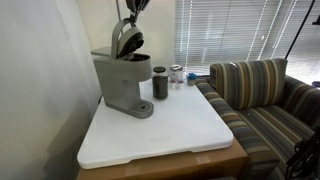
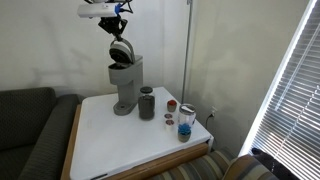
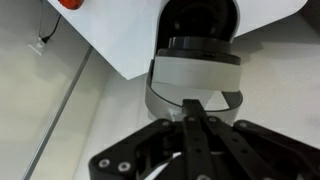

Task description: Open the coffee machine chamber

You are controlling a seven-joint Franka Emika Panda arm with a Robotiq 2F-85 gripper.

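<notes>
Most of the opening is judged to be done: the lid (image 1: 126, 38) of the coffee machine (image 1: 122, 80) is seen tilted up on its hinge in both exterior views, its dark underside turned outward over the round pod cavity. The machine is stood near the back corner of the white worktop (image 1: 170, 135), close to the wall, with a dark jar (image 1: 160, 83) just beside it. The gripper (image 3: 190, 118) is held above the raised lid. In the wrist view its fingers are pressed together with nothing caught between them, and their tips are placed at or just over the lid's grey rim; whether contact is made cannot be told. The step in hand is taken to be the last of the lift. If the lid is not yet at its stop, a gentle push further back along the hinge arc is called for; otherwise a straight retreat upward is needed, so that the lid is not dragged shut
</notes>
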